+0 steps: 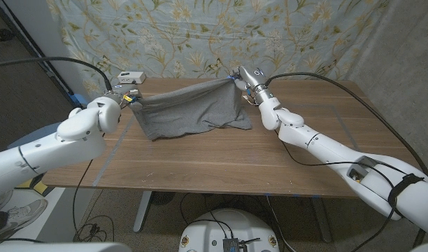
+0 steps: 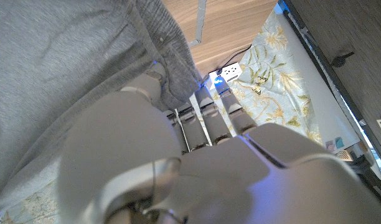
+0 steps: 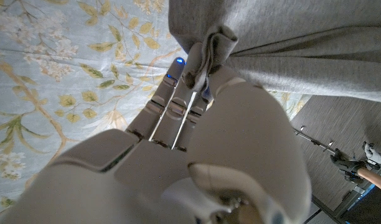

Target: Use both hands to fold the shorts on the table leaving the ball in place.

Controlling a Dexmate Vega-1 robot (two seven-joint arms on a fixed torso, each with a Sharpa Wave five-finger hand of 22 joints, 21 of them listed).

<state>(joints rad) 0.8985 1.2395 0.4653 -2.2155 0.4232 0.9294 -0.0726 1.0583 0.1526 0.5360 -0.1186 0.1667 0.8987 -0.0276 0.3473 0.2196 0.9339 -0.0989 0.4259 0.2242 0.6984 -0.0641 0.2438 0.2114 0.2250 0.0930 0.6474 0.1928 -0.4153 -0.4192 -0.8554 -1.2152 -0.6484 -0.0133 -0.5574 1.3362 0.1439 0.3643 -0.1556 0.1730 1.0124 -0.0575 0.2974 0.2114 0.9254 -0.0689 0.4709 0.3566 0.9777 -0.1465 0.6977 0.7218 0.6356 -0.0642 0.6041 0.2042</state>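
Observation:
Grey shorts (image 1: 189, 110) hang stretched between my two hands above the far middle of the wooden table (image 1: 221, 161), their lower edge resting on the tabletop. My left hand (image 1: 124, 97) grips the shorts' left top corner, and the grey cloth (image 2: 72, 62) drapes over its fingers (image 2: 225, 112) in the left wrist view. My right hand (image 1: 246, 78) holds the right top corner, where a bunched fold of cloth (image 3: 209, 53) sits pinched above its fingers (image 3: 172, 109). I cannot make out a ball in these frames.
A small white box (image 1: 131, 77) with cables sits at the table's far left edge, just behind my left hand. A floral curtain (image 1: 200, 35) hangs behind the table. Bare wood lies in front of the shorts, toward the near edge.

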